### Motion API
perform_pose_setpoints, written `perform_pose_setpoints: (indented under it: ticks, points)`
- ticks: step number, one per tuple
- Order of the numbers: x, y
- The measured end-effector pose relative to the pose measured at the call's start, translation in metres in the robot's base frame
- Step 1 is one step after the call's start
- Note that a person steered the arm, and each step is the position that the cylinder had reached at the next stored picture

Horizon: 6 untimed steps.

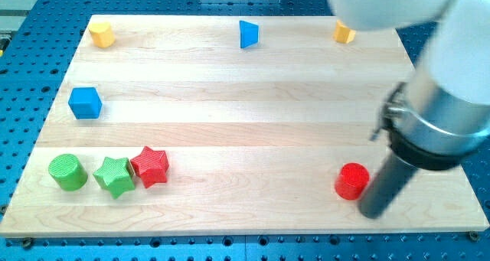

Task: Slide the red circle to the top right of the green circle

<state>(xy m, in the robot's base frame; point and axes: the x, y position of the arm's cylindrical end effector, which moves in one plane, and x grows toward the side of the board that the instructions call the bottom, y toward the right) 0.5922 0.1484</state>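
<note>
The red circle (pixel 352 181) sits on the wooden board at the view's lower right. The green circle (pixel 67 172) stands at the lower left, far from it. My tip (pixel 373 212) is the lower end of the dark rod, just to the right of and slightly below the red circle, close to or touching its edge. The arm's grey and white body covers the view's upper right.
A green star (pixel 115 176) and a red star (pixel 151 166) sit right of the green circle. A blue cube (pixel 85 102) is at the left. A yellow block (pixel 102 34), a blue triangle (pixel 248 34) and an orange block (pixel 344 33) line the top edge.
</note>
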Motion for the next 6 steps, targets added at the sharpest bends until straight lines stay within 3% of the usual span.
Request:
perform_pose_setpoints:
  ticks: [1,3,4,5,6]
  points:
    - [-0.008,0.026]
    - [-0.023,-0.133]
    - [-0.04,-0.072]
    - [-0.059,-0.096]
    - [-0.06,-0.04]
